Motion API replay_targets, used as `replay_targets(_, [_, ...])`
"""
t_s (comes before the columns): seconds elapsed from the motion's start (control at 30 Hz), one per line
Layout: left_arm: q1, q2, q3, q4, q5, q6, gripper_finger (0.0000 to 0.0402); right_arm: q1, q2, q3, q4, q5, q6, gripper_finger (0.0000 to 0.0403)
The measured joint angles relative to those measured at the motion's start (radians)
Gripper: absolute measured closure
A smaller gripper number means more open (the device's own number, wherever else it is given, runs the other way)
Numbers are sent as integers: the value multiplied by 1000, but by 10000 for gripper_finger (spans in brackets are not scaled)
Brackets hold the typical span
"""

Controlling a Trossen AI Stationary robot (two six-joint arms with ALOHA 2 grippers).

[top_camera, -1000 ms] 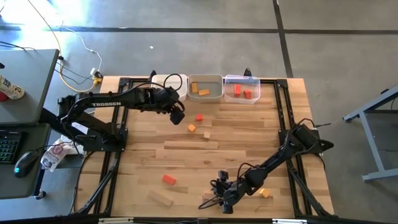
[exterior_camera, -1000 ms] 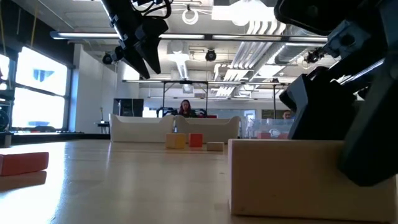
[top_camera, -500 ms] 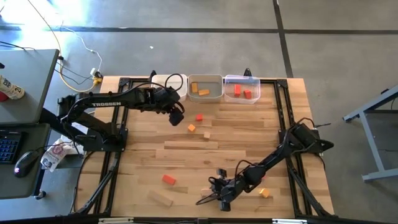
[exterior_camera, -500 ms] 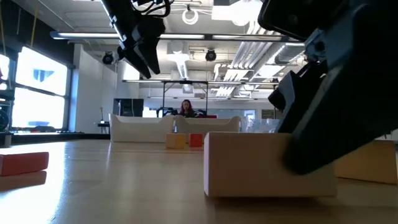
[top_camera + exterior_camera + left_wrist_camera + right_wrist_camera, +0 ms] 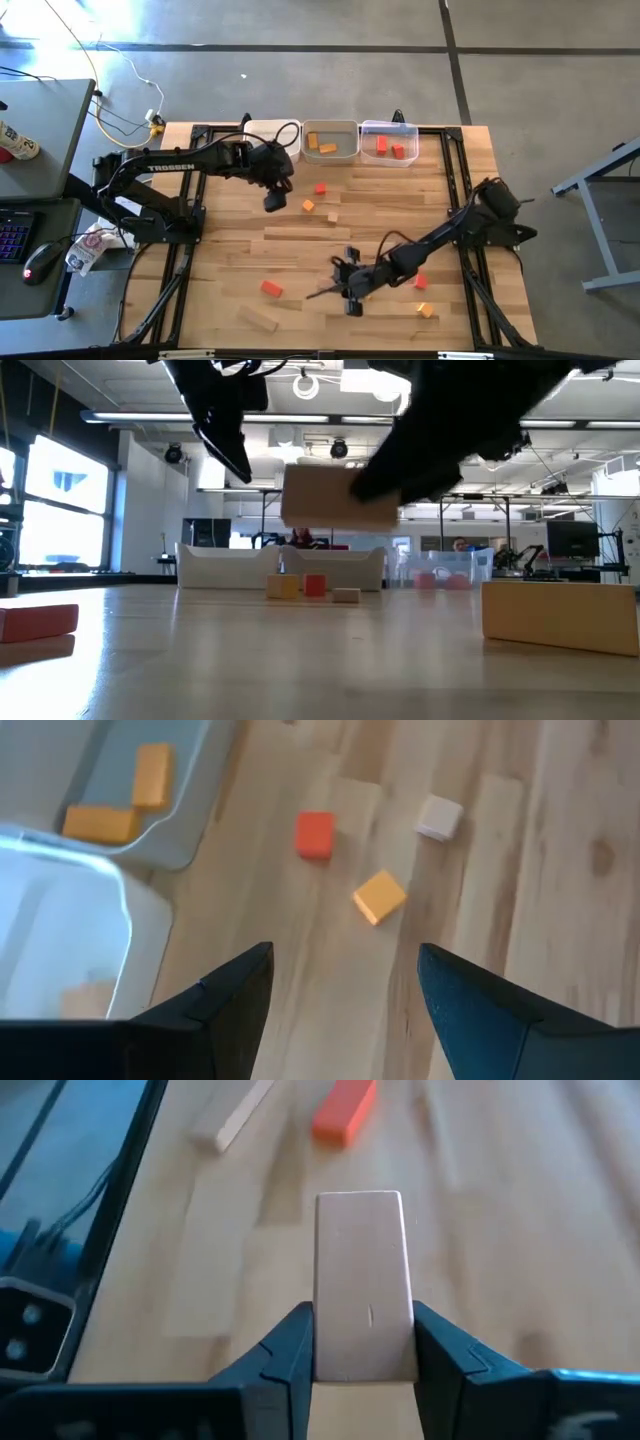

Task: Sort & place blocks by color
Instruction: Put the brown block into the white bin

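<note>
So the right tool (image 5: 362, 1342) is pinching a plain wood bar (image 5: 362, 1285) between its fingers, and in the low view the bar (image 5: 340, 496) hangs clear above the bench (image 5: 400, 220). From overhead that tool (image 5: 350, 290) sits near the bench's front middle. The left tool (image 5: 276, 196) hovers over the back left area with its fingers spread and nothing in them. Just beyond it lie a red cube (image 5: 315, 833), an orange cube (image 5: 379, 896) and a pale cube (image 5: 439, 817), close together but apart. Along the back edge there are three bins: a white bin (image 5: 272, 133), a middle bin (image 5: 331, 140) with orange blocks (image 5: 322, 144) in it, and a clear bin (image 5: 389, 141) with red ones (image 5: 389, 147). Loose on the bench: a red bar (image 5: 271, 289) and a wood bar (image 5: 257, 318) front left, plus an orange block (image 5: 426, 310) front right.
</note>
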Motion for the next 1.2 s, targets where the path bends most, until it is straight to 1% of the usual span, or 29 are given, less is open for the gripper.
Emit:
replay_targets(0.2, [-2,0,0,1,28,136,165,-74,-81,0,-77,4,-57,302])
replay_targets(0.47, [-41,0,0,21,30,249,165,-194,-192,0,-141,35,-174,302])
replay_targets(0.67, [-80,0,0,81,30,276,165,-288,-261,0,-151,31,-289,302])
replay_targets(0.83, [-94,0,0,145,26,280,165,-359,-294,0,-151,24,-394,302])
replay_targets(0.9, [-97,0,0,184,26,280,165,-391,-300,0,-144,7,-429,302])
replay_targets(1.03, [-97,0,0,254,27,280,165,-456,-307,0,-128,-60,-499,302])
replay_targets(1.2, [-97,0,0,270,27,296,165,-517,-308,0,-113,-107,-547,302])
